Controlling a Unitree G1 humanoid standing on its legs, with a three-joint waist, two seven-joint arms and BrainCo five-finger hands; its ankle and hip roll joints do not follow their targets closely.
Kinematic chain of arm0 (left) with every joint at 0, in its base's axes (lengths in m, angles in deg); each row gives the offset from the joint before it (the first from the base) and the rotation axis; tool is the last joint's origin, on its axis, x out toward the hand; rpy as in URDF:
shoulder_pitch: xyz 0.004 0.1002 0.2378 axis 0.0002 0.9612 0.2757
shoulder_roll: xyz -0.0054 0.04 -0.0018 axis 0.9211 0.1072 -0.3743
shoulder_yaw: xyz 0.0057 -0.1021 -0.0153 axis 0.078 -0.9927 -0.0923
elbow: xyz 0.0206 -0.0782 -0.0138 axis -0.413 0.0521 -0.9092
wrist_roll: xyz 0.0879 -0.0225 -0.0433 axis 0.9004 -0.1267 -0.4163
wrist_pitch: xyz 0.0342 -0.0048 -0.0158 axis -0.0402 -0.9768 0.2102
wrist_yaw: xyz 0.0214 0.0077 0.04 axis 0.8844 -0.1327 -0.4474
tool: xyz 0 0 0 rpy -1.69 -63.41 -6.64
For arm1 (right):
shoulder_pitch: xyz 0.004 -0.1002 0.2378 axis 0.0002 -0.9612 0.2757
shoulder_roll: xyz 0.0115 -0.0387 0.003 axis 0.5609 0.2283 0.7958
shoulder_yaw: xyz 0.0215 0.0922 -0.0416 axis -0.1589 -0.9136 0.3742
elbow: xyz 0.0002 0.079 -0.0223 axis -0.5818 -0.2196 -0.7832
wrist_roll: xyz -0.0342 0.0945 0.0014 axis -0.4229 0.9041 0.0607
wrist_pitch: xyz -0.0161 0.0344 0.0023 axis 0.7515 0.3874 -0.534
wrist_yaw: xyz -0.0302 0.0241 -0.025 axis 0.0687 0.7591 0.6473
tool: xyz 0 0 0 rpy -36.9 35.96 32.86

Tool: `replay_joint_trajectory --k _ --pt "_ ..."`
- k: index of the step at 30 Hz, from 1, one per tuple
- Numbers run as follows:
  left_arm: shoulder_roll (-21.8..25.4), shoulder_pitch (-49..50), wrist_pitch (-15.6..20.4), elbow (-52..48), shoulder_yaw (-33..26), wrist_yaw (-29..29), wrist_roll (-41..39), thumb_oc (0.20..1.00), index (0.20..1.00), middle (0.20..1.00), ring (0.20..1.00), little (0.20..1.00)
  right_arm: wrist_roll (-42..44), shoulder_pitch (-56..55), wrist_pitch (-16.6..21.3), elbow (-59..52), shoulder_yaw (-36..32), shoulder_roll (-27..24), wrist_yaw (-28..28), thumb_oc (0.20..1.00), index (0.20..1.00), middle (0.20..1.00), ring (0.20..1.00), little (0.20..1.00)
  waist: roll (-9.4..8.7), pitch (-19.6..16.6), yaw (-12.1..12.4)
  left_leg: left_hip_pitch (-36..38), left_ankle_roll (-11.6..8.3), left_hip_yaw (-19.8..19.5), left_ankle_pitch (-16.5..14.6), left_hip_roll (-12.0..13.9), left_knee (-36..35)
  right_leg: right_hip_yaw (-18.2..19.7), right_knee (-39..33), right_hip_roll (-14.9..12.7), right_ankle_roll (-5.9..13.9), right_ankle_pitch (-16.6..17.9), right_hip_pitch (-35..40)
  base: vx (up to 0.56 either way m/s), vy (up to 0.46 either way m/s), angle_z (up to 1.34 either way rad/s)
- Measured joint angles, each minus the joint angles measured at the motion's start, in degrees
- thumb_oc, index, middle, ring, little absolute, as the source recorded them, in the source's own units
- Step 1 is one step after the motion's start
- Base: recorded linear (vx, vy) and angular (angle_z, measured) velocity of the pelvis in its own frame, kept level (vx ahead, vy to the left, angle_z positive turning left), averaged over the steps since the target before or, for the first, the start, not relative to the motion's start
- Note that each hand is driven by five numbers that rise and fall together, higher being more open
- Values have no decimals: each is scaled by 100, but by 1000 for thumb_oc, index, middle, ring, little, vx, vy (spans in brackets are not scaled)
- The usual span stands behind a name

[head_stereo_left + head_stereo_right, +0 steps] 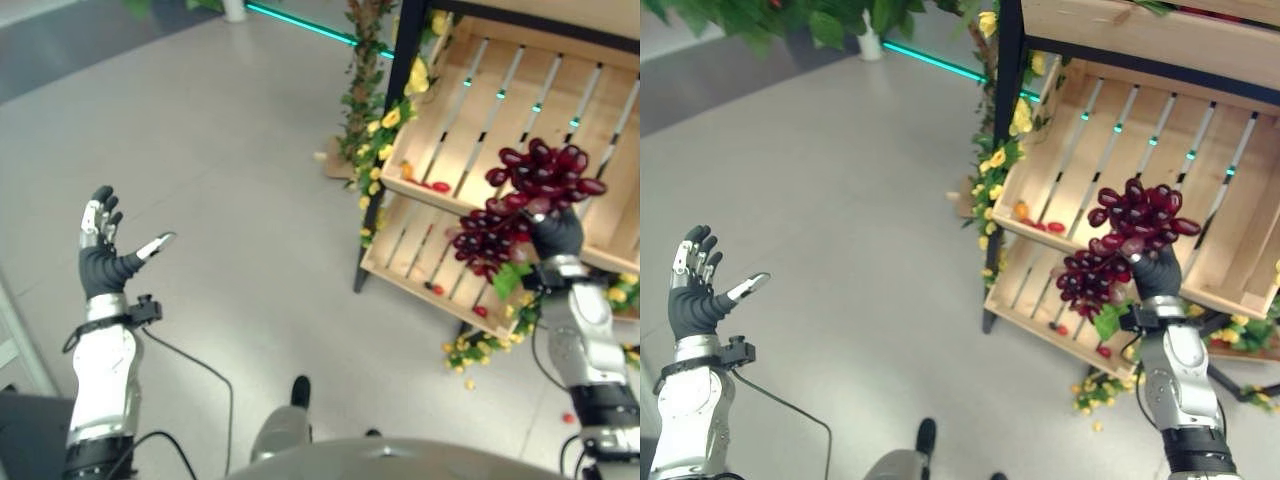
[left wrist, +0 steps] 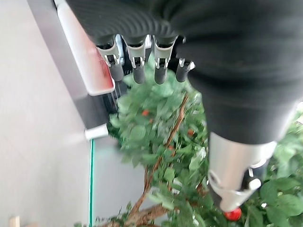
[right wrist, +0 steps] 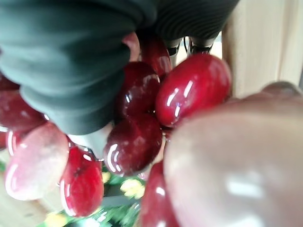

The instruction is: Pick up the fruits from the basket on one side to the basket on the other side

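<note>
I have the bunch of dark red grapes [image 1: 520,205] clasped in my right hand [image 1: 557,236], fingers curled round it, raised in front of the slatted wooden crate [image 1: 520,90] on the stand. The bunch runs diagonally. My left hand [image 1: 100,255] hangs spread and empty, well apart.

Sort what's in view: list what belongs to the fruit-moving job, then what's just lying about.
Job:
- bunch of dark red grapes
- right hand, curled round the bunch
- slatted wooden crates
- left hand, open and empty

Lying about:
- yellow flower garland
- small red fruits on the crate slats
- leafy green plant
</note>
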Motion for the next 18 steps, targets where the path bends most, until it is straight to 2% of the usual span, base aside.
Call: replay_joint_trajectory --k 2,5,9,10,11,12,13,15,18 --pt "41 -50 2 -33 0 7 -1 1000 1000 1000 1000 1000 -68 6 1 -78 -29 23 -44 200 200 200 200 200 -5 -3 -5 156 126 127 -74 -164 -73 26 -7 -195 163 -26 87 109 133 -22" --pt "82 -109 2 -35 0 21 1 1000 1000 1000 1000 1000 -130 43 0 -118 -57 80 -85 200 200 200 200 200 -5 -3 0 219 209 246 -158 -228 -73 39 18 -277 243 -40 94 67 99 -16" --pt "94 -99 1 -35 20 44 6 1000 1000 1000 1000 1000 -278 44 -15 -113 -51 114 -96 200 200 200 200 200 23 9 -29 285 185 412 -195 -144 -77 57 186 -276 255 -55 -36 11 58 -28" --pt "113 -74 0 -37 18 46 8 1000 1000 1000 1000 1000 -293 73 -22 -94 -28 151 -96 200 200 200 200 200 27 9 100 327 162 538 -216 -82 -76 49 286 -260 257 -69 -110 -28 13 -53" --pt "104 -58 1 -41 16 46 6 1000 1000 1000 1000 1000 -312 89 -22 -91 -10 150 -105 200 200 200 200 200 27 9 99 337 156 650 -224 -33 -82 -15 326 -274 246 -64 -196 5 7 -101" --pt "133 60 0 -93 -13 51 5 1000 1000 1000 1000 1000 -364 200 -27 -81 74 153 -117 200 200 200 200 200 46 12 245 347 101 859 -298 54 -81 -286 427 -291 239 -57 -355 35 -6 -68" --pt "123 66 1 -96 -2 60 5 1000 1000 1000 1000 1000 -386 194 -24 -85 69 153 -122 200 200 200 200 200 49 12 256 344 89 837 -289 62 -84 -314 373 -255 206 -20 -305 59 -10 -49" --pt "89 111 0 -102 14 81 4 1000 1000 1000 1000 1000 -386 177 -24 -84 65 156 -150 200 200 200 200 200 59 6 109 356 67 764 -273 77 -86 -367 269 -219 176 8 -212 74 -8 15" --pt "54 113 -1 -144 16 110 2 1000 1000 1000 1000 1000 -389 178 -22 -85 40 155 -226 200 200 200 200 200 99 -56 110 356 60 739 -262 95 -82 -458 17 -164 109 137 -69 68 -13 11"
